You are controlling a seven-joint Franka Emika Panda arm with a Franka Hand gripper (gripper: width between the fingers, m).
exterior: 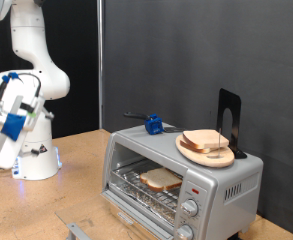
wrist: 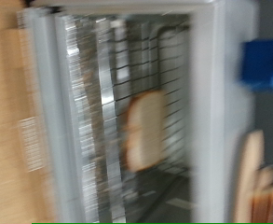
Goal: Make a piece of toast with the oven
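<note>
One piece of toast (exterior: 161, 180) on the rack inside the open oven (exterior: 186, 165), gripper (exterior: 8, 118) well left of the oven, jaw state unclear, more bread slices (exterior: 206, 143) stacked atop the oven

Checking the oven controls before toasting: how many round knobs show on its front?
2: both on the oven's front panel, one knob above the other. More may sit below the exterior view's bottom.
</note>
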